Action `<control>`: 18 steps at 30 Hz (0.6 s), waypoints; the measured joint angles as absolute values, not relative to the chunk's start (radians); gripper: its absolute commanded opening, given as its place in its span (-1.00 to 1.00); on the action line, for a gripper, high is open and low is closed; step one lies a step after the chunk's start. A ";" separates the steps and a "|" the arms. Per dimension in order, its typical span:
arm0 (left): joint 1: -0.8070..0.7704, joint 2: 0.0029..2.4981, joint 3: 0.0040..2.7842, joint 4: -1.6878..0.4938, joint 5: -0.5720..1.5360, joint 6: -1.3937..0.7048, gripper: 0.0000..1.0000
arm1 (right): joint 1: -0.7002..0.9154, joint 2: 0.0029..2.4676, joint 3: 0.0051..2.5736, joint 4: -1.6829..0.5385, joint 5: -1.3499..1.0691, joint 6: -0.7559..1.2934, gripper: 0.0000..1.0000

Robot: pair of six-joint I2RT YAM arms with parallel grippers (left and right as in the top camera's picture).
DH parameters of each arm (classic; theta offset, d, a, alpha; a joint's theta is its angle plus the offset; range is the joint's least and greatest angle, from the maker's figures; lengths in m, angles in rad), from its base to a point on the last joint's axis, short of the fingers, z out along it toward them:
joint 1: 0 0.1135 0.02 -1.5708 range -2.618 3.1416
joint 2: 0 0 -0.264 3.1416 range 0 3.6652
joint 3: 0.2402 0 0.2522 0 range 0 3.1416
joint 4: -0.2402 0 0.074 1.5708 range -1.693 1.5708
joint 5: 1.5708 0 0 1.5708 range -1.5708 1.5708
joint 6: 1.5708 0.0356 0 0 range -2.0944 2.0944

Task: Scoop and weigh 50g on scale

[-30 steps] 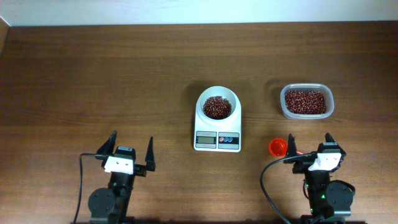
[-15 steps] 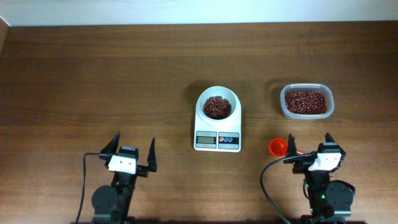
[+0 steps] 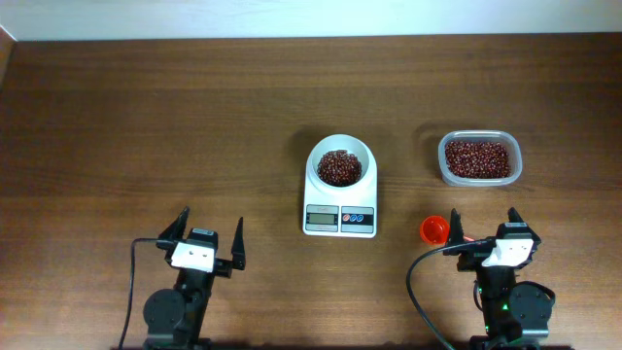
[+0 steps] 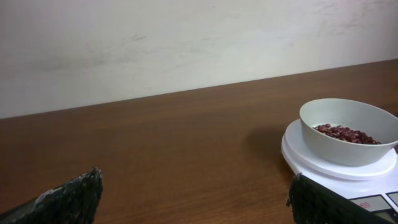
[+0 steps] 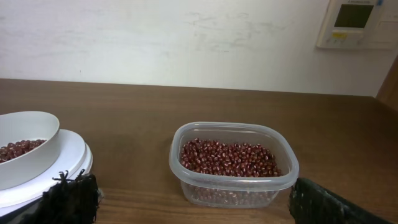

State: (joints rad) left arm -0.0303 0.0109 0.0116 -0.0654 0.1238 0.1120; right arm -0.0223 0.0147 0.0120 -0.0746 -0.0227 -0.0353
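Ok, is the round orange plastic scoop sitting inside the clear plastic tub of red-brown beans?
No, the orange scoop lies on the brown wooden table, outside the clear tub.

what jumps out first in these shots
The white bowl of dark red beans on the scale at centre draws the eye first. A clear tub of more beans sits to its right, and an orange scoop sits beside the open right gripper; the left gripper is open too.

left arm (image 3: 181,309): sitting at the near left, wrist pointing toward the far side.
left gripper (image 3: 210,227): standing with jaws spread wide, holding nothing.
right arm (image 3: 511,301): sitting at the near right, wrist pointing toward the far side.
right gripper (image 3: 484,220): gaping wide, gripping nothing.
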 measured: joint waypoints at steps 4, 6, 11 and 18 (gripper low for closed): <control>-0.019 0.011 0.012 -0.065 0.124 0.112 0.98 | -0.022 0.015 0.012 -0.075 -0.023 -0.035 0.98; -0.013 0.011 0.012 -0.065 0.124 0.112 0.98 | -0.022 0.015 0.012 -0.075 -0.023 -0.036 0.98; -0.002 0.011 0.012 -0.065 0.124 0.112 0.98 | -0.022 0.015 0.012 -0.075 -0.023 -0.035 0.97; -0.001 0.011 0.012 -0.065 0.124 0.112 0.98 | -0.022 0.015 0.012 -0.075 -0.023 -0.035 0.98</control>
